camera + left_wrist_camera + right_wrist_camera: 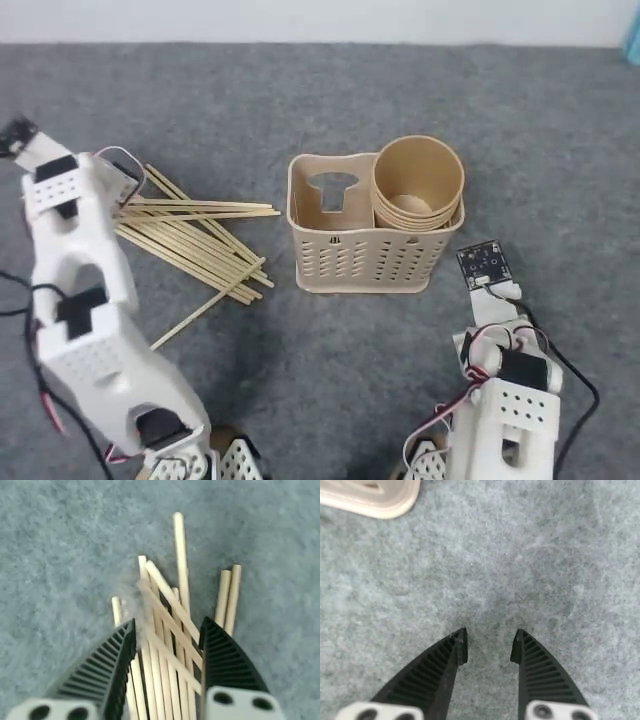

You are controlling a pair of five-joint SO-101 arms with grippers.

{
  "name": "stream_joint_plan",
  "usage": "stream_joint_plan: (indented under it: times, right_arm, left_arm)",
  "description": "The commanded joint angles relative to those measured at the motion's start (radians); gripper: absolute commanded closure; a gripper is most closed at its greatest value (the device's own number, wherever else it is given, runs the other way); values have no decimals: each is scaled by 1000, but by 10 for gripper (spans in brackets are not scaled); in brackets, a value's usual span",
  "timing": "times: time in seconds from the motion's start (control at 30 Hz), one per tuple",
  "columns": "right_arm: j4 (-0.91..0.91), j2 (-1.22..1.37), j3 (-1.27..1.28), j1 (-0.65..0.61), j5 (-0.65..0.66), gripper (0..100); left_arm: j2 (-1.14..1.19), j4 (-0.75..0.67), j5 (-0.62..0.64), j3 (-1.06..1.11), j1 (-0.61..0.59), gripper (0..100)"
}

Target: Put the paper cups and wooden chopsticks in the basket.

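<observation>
**Left gripper** (167, 627): its fingers (116, 655) are standing open, straddling the pile of wooden chopsticks (161, 597). Several sticks are lying crossed between the two fingers, with their ends reaching out past the fingertips. Two more sticks are lying side by side just outside one finger. Whether the fingers are touching any stick cannot be told.

**Left arm** (80, 300): it is reaching over the end of the pile that lies farthest from the basket.

**Wooden chopsticks**: they are lying loose on the grey bench (300, 110), fanned and overlapping. All of them are outside the basket. One stick is lying at a slant on the near side of the pile, apart from the basket wall.

**Basket** (360, 262): it is standing upright on the bench, well apart from the left fingers and between the two arms. It has pale perforated walls and is showing two compartments, with a cut-out in the back wall of one of them.

**Paper cups** (418, 172): they are sitting nested in one upright stack inside the basket compartment on the right arm's side, well apart from both pairs of fingers.

**Right gripper** (489, 641): its fingers are standing open and holding nothing, with bare bench between them and ahead of the fingertips. A corner of the basket is lying well beyond the fingertips, off to one side.

**Right arm** (500, 400): it is sitting near the basket, on the paper cups' side.
</observation>
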Motion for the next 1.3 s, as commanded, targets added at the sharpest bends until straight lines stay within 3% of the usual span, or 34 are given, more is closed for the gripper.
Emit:
stream_joint_plan:
  times: [0.0,0.23,0.5,0.73,0.97,1.1,1.27]
  right_arm:
    - [-21,-19,-8,-5,14,837]
    - [-21,-19,-8,-5,14,837]
    - [-18,-19,-8,-5,14,837]
    - [-16,-19,-8,-2,14,837]
    - [-16,-19,-8,-2,14,837]
    - [-16,-19,-8,-2,14,837]
    - [-16,-19,-9,-4,14,837]
  left_arm:
    - [40,-20,18,-73,-3,808]
    - [78,43,18,-139,-3,814]
    - [87,71,17,-168,-3,945]
    - [80,71,17,-173,3,943]
    - [126,40,17,-199,3,832]
    - [173,-21,17,-200,-3,823]
    - [180,41,15,-240,2,824]
